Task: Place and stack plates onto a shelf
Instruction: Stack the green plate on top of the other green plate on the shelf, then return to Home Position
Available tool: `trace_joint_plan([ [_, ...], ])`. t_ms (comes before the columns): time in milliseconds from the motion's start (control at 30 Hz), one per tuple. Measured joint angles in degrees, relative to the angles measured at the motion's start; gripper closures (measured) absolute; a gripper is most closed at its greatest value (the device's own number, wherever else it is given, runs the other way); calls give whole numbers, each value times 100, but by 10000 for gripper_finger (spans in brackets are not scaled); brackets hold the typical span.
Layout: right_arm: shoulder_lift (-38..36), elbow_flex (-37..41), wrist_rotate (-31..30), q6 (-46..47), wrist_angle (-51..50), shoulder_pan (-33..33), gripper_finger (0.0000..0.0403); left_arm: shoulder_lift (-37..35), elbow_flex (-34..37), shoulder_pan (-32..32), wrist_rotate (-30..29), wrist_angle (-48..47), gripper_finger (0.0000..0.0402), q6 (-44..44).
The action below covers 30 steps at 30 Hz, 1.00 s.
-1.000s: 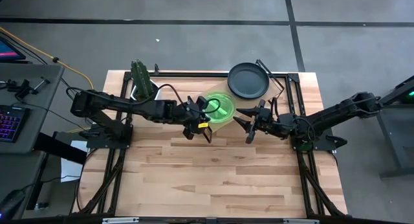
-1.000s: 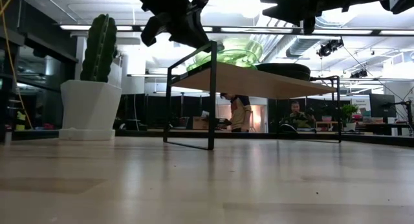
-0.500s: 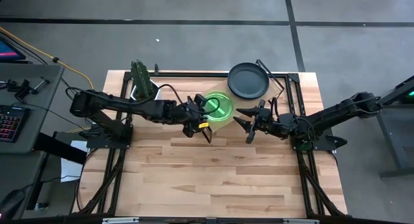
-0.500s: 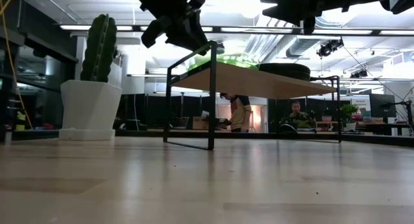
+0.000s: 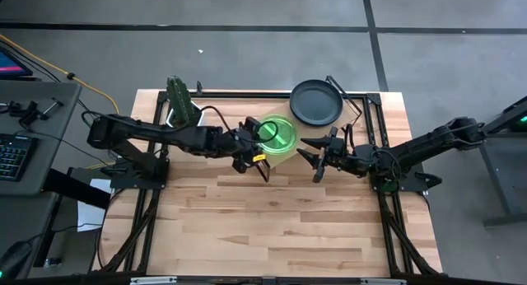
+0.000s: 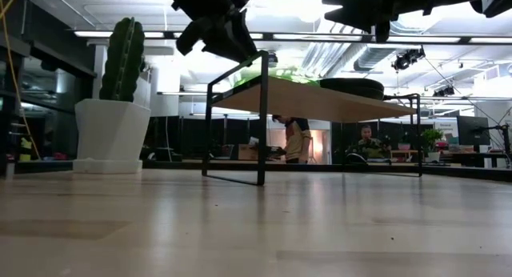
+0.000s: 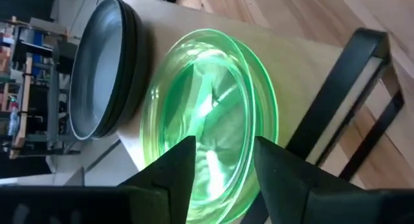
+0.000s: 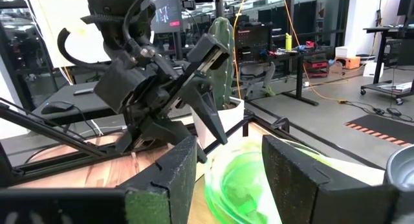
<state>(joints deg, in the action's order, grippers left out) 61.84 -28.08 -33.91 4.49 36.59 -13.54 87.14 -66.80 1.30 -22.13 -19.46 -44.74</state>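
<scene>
- I see the left tool [image 5: 257, 156] with its fingers spread apart, holding nothing, at the near rim of the green plates [image 5: 277, 136]; whether a fingertip brushes the rim I cannot tell.
- In the left wrist view its two dark fingers stand apart on either side of the green plates [image 7: 210, 120], gripping nothing.
- My right tool [image 5: 313, 157] hangs open and empty just beside the green plates, over the shelf's near edge.
- The green plates are round, glossy, translucent bright green with a raised rim, lying flat on the shelf [image 5: 362, 120] toward its left half, at the desk's [image 5: 272, 227] far edge.
- The dark plates [image 5: 315, 103] are matte grey-black, round, with raised rims, stacked on the shelf just beside the green ones, nearer its far edge.
- The shelf has a pale smooth wooden board on thin black wire legs [image 6: 262, 121].
- The desk is butcher-block wood in light strips.
- A green cactus in a white pot [image 5: 181, 106] stands at the desk's far left corner.
</scene>
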Motion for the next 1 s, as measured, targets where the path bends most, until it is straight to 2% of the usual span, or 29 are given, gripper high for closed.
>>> trace_joint_plan([
  [233, -2, 4, -5, 0, -29, -2, 240, -274, -125, 0, 32, -27, 256, 121],
  [400, -2, 4, -9, 0, -41, 0, 240, -555, -147, -15, 568, 37, 256, 620],
  [500, -2, 4, -8, 0, -54, 0, 240, -745, -145, -56, 1126, -13, 256, 1253],
  [633, -2, 4, -9, 77, -78, 0, 240, -991, -143, -145, 2365, -72, 257, 2242],
  [700, -2, 4, -9, 105, -78, 0, 240, -1084, -143, -172, 2738, -101, 257, 2588],
  [833, -2, 4, -9, 106, -78, -1, 240, -1281, 47, -77, 2805, 178, 266, 2801],
  [1000, -2, 4, -10, 144, -119, 0, 240, -1932, 999, -61, 2759, 1223, 299, 2937],
])
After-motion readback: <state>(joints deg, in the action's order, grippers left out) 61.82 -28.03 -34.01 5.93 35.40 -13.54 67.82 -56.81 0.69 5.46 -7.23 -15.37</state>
